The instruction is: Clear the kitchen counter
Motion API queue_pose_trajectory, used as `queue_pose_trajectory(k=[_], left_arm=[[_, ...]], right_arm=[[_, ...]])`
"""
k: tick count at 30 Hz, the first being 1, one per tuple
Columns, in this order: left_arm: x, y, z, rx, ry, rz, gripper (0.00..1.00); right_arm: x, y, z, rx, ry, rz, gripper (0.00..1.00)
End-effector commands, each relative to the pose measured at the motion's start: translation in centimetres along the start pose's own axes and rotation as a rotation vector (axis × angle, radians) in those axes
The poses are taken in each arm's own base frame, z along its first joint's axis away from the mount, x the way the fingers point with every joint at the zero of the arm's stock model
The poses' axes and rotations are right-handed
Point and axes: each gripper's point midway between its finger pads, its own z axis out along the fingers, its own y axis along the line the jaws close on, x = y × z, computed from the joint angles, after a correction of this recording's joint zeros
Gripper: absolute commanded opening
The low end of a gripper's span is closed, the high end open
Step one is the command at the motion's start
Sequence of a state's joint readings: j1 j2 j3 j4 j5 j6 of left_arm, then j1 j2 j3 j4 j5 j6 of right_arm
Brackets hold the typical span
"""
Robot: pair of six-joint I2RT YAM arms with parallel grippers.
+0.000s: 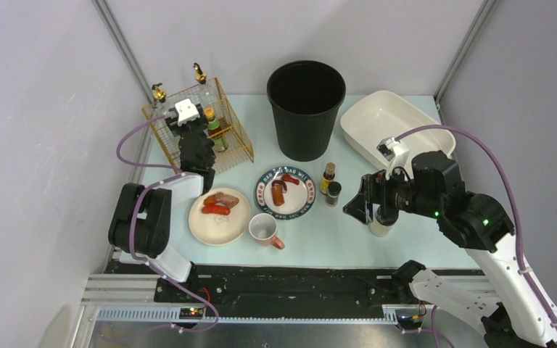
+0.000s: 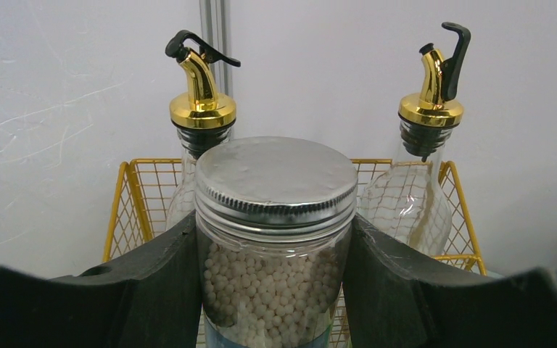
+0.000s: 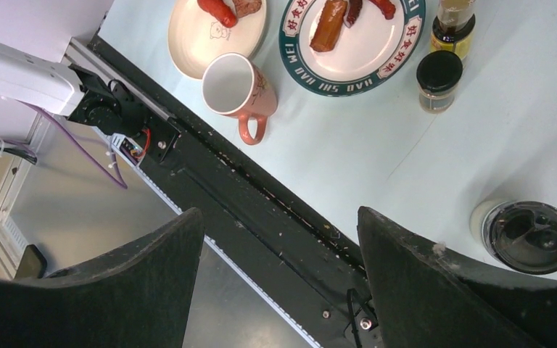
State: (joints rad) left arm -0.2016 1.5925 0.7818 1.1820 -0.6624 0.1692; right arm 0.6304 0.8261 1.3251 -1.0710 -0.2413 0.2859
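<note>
Hanging over the mint kitchen counter [image 3: 348, 145], the right gripper [image 3: 279, 268] is wide open, nothing in it. Further back, the left gripper [image 2: 274, 279] is clamped on a silver-lidded jar [image 2: 275, 181] of white beads by the yellow basket [image 2: 136, 199].

Stretches the left arm [image 1: 145, 217] forward toward the far left, elbow folded near its base. Clamps the left gripper [image 2: 274, 254] on a jar [image 2: 275, 181], one dark finger [image 2: 152, 290] pressed to each side of the glass. Bends the right arm [image 1: 479, 225] inward from the right, wrist tipped downward. Holds the right gripper [image 3: 281, 239] spread wide, empty, jaws well apart.
</note>
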Motion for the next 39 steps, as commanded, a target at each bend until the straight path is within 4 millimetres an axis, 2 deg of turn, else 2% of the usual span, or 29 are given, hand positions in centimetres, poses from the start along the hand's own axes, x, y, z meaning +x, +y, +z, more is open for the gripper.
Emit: queue_pose_trajectory(k=[1,7,15,34,39], left_arm=[[-4.4,0.6,1.6,-0.053,-0.152,-0.092,0.0],[-2.7,0.8,1.6,-0.073,-0.131,-0.083,0.0],[-1.7,1.0,1.7,-0.09,-0.118,-0.066,0.0],[-6.3,4.2,2.6,-0.149,-0.219,-0.014,0.0],[-6.1,4.3,2.7,-0.153,-0.218,0.004,0.0]], right_arm=[[-0.8,0.5,0.8,-0.037,-0.018,-0.035,0.82],[-0.5,0.3,1.7,-0.039,0.007,-0.03,0.82],[-0.4,0.2,2.2,-0.042,0.012,-0.027,0.82],[0.2,0.1,2.9,-0.05,0.033,-0.009,0.81],[0.4,0.0,3.4,-0.048,0.052,-0.008,0.81]])
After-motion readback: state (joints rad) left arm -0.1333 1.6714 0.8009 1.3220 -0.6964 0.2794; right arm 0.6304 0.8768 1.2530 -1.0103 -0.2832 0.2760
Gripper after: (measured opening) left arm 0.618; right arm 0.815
